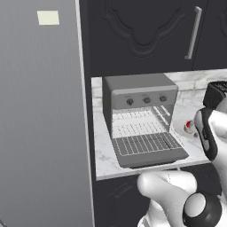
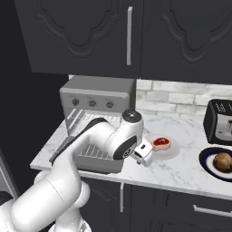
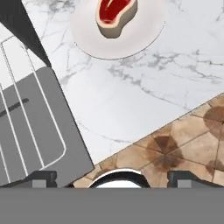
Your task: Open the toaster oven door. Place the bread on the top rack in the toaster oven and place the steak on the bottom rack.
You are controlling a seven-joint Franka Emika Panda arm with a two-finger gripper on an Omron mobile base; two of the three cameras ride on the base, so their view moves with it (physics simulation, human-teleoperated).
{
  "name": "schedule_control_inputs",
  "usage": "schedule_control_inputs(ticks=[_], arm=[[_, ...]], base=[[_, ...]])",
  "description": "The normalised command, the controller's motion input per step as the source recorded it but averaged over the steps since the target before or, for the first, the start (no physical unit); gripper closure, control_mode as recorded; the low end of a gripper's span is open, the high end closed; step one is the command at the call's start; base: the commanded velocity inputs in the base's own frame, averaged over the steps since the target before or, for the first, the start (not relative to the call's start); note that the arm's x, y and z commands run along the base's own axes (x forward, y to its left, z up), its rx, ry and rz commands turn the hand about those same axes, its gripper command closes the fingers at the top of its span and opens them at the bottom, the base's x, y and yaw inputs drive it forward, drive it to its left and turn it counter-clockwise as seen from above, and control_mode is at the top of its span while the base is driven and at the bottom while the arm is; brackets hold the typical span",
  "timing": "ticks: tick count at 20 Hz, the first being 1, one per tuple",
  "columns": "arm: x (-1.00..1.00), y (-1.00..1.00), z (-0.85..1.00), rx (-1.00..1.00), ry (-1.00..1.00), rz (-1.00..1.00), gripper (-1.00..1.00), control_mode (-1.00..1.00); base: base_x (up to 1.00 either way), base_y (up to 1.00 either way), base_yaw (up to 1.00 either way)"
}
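Now your gripper (image 3: 112, 175) hovers over the counter (image 3: 131, 100) edge, fingers spread and empty; the toaster oven door (image 1: 150, 153) lies open; the steak (image 3: 114, 15) sits on its plate (image 3: 131, 39).

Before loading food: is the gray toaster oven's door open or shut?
Open: the gray flap door lies folded down flat, exposing silvery wire racks inside.

White arm bent low, gripper (image 2: 143, 155) pointing down, its 2 fingertips (image 3: 43, 178) spread wide, empty.

No readable text anywhere; the pale note (image 1: 48, 17) on the fridge (image 1: 40, 133) seems blank (too blurry).
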Motion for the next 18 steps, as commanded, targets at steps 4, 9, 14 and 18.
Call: schedule_control_inputs(ticks=[4,9,14,18], arm=[[0.63,-0.27,0.0,0.0,-0.07,-0.19,-1.0,-1.0],[0.86,-0.13,0.0,0.0,0.03,-0.08,-1.0,-1.0],[0.48,-0.53,0.0,0.0,0.01,-0.01,-1.0,-1.0],[0.29,-0.65,0.0,0.0,0.0,0.0,-1.0,-1.0]], base=[[0.0,0.0,0.0],[0.0,0.0,0.0],[0.0,0.0,0.0],[0.0,0.0,0.0]])
